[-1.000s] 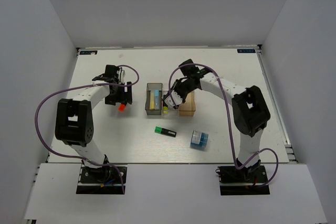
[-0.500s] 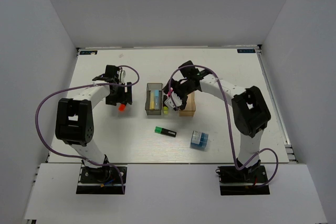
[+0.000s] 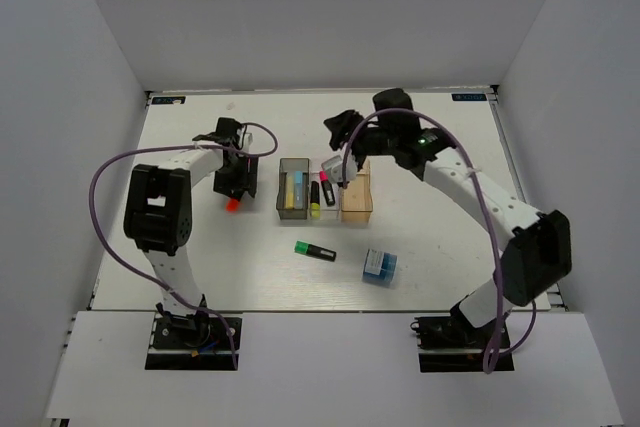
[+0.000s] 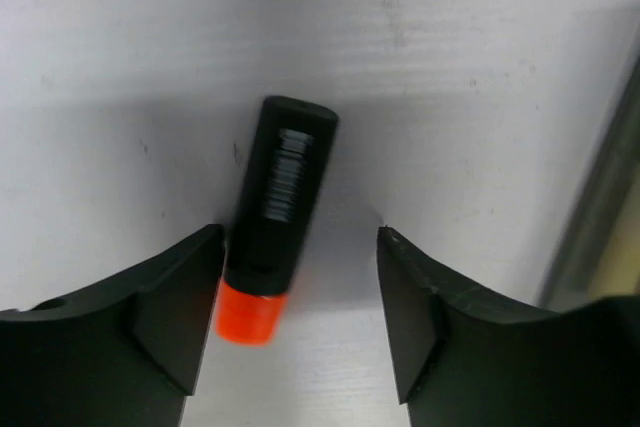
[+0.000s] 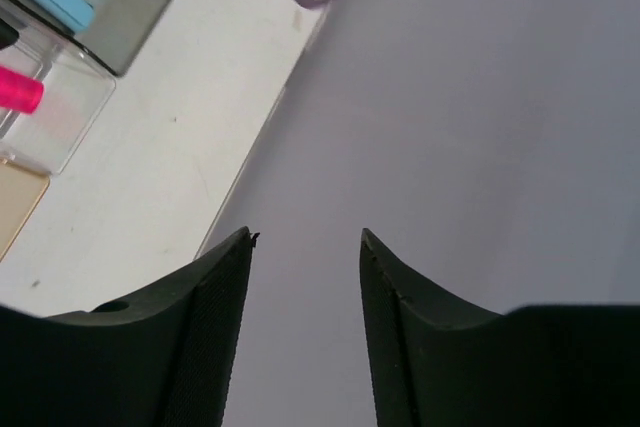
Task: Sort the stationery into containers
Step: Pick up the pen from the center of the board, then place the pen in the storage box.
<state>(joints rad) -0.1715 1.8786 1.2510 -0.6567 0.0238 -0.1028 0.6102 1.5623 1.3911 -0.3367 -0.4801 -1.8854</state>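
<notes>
My left gripper (image 3: 234,187) (image 4: 300,239) is open and low over a black marker with an orange cap (image 4: 277,237) (image 3: 232,203) that lies on the table. The marker is between the jaws, close to the left finger (image 4: 170,307). My right gripper (image 3: 338,129) (image 5: 305,239) is open, empty and raised behind the bins. The smoky grey bin (image 3: 282,197) (image 5: 140,7) holds pale yellow and light blue sticks (image 3: 294,188). The clear bin (image 3: 322,209) (image 5: 75,127) holds a yellow-capped marker (image 3: 314,199) and a pink-capped marker (image 3: 327,188). The amber bin (image 3: 356,197) stands on the right.
A green-capped marker (image 3: 315,251) and a blue block (image 3: 379,265) lie on the table in front of the bins. White walls enclose the table on three sides. The right wrist view faces the back wall.
My right gripper has let the pink-capped marker go into the clear bin, then risen and swung back. My left gripper has shifted slightly over the orange-capped marker.
</notes>
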